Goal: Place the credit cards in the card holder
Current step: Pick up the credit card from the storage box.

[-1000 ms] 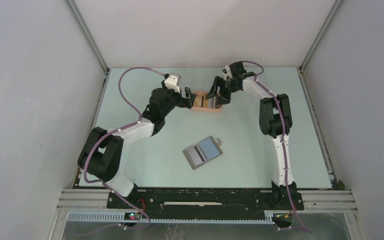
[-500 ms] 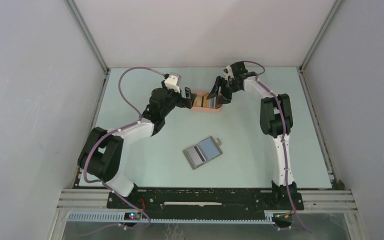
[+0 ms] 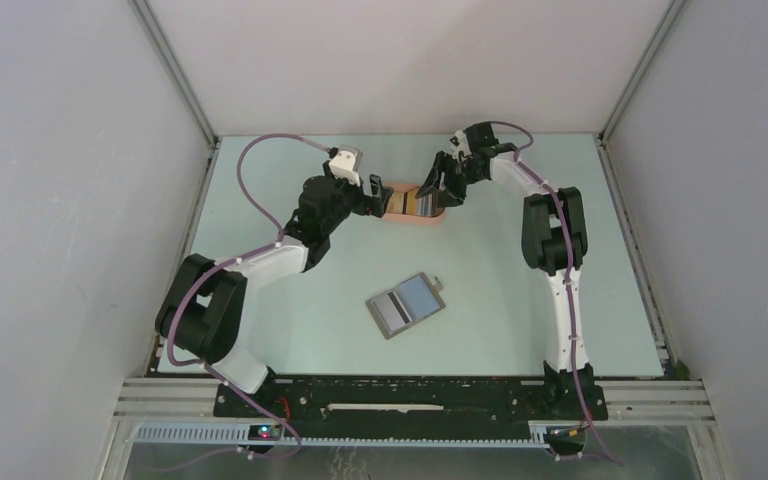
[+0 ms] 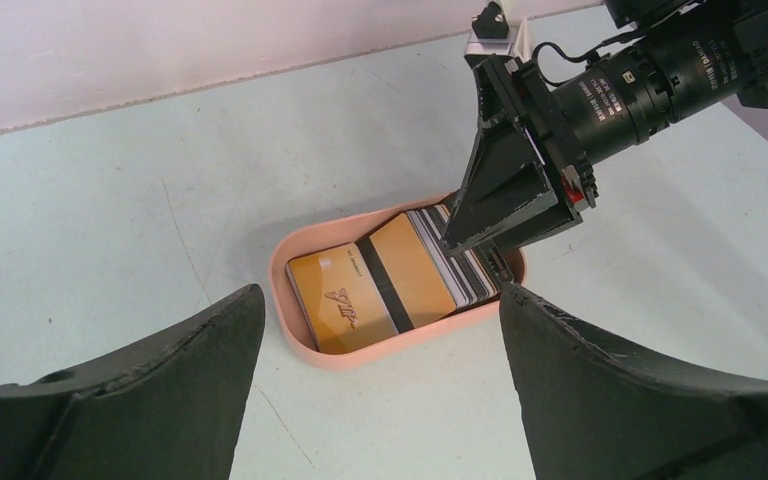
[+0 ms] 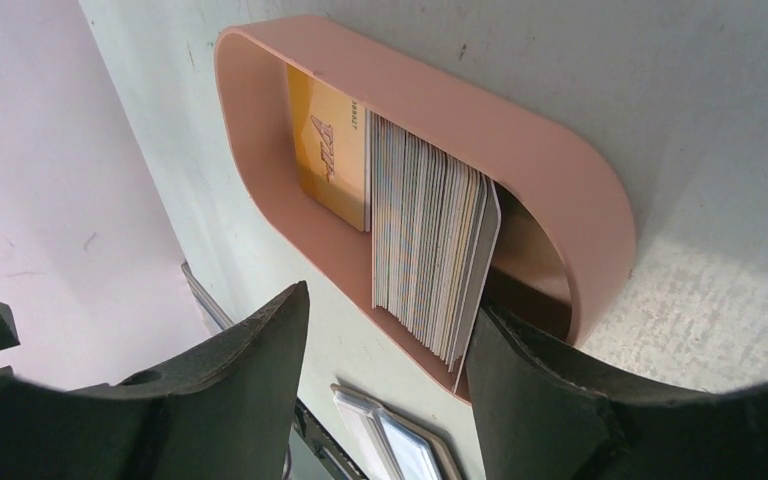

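Right pincer dipped, unclenched, straddling thin credit cards stacked in salmon-pink oval tray; left pincer gapes; grey card holder awaits.

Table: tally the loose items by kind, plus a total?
pink tray: 1
card holder: 1
cards in the tray: dozens, an orange-yellow card and a row of thin cards on edge
Total: dozens, mostly cards

We see a smooth matt pink plastic tray, glossy plastic credit cards, and a matt, faintly scuffed pale desk.
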Controlling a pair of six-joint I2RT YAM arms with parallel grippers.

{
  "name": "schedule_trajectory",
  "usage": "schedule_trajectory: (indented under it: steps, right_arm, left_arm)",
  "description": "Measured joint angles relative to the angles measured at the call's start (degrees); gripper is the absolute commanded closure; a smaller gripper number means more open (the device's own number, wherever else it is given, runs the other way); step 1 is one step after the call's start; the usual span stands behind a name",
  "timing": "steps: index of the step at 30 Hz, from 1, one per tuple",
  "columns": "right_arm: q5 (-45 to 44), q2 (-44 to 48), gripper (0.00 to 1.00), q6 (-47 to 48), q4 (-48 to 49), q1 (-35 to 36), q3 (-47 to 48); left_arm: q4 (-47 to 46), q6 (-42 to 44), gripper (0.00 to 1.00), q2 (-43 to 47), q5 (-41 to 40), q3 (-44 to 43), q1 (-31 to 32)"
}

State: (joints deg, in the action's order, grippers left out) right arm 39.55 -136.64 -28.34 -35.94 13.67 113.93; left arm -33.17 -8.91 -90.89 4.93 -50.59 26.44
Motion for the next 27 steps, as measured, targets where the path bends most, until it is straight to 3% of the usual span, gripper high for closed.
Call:
schedule_trajectory:
  steps: [12,27]
  right_arm:
    - [0.02,0.00,0.43,0.68,-0.04,-0.52,-0.33]
    - [0.00,0.00,0.44,1.14,-0.20,-0.87,-0.52]
  left_arm:
    - [0.35,0.37,0.09,0.00,0.00,0.00,0.00]
    - [0.76,0.39,0.09,-0.22,0.00,0.00,0.00]
